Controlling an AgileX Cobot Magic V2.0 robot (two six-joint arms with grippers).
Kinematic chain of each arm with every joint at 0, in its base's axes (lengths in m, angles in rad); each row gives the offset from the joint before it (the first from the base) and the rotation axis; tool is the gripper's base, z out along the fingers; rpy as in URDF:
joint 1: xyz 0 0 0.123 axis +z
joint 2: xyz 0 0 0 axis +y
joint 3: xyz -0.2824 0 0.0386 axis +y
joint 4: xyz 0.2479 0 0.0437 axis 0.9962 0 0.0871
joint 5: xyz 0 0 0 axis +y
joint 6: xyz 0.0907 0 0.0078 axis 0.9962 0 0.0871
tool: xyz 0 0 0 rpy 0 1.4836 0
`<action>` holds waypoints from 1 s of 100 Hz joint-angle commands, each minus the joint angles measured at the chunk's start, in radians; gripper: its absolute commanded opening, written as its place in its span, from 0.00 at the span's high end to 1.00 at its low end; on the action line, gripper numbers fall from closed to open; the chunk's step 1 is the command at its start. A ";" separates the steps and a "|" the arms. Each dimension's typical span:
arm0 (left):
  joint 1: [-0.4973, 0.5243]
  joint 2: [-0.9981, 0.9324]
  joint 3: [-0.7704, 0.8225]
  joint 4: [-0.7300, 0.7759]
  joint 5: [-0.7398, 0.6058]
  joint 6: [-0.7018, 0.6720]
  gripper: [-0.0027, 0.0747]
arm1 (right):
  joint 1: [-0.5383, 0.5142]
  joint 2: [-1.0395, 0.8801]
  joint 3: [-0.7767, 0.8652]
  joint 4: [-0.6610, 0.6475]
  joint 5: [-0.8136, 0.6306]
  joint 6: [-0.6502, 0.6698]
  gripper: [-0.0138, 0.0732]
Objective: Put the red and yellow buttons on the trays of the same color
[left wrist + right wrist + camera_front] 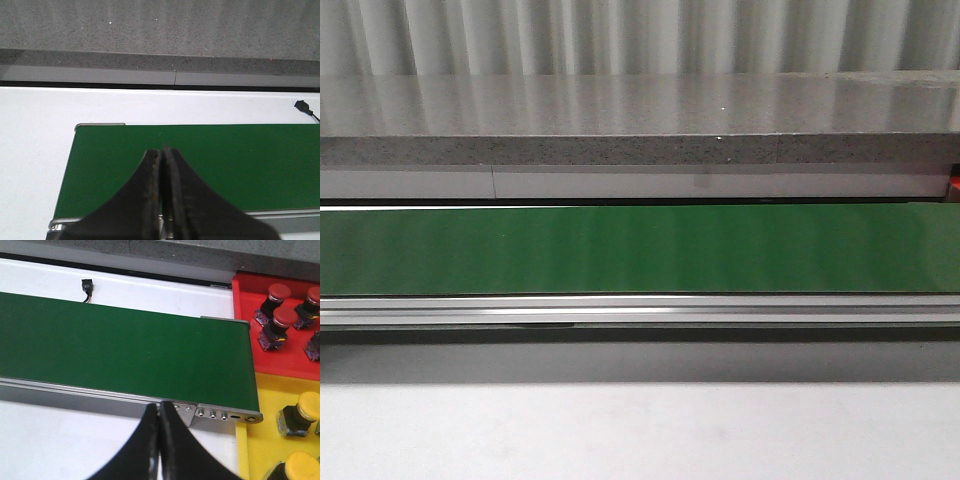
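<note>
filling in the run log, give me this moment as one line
belt: bare | left claw: shut | right claw: shut | red tray: red buttons | yellow tray: yellow buttons

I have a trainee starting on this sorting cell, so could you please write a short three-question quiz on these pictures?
1. True or false: the green belt carries a button.
2. Which tray holds red-capped buttons: A the red tray, B the yellow tray?
3. How do the fingers of the left gripper and right gripper stand?

Key: 1 false, no button shows on it. 2 A. 3 Both shut, holding nothing.
</note>
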 commanded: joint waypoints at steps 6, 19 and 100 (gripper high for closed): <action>-0.008 0.003 -0.027 -0.024 -0.074 0.003 0.99 | 0.001 0.004 -0.026 -0.001 -0.076 -0.008 0.92; -0.008 0.003 -0.027 -0.024 -0.074 0.003 0.99 | 0.001 0.004 -0.026 -0.001 -0.076 -0.008 0.92; -0.008 0.003 -0.027 -0.024 -0.074 0.003 0.99 | -0.011 -0.372 0.361 -0.070 -0.467 0.071 0.92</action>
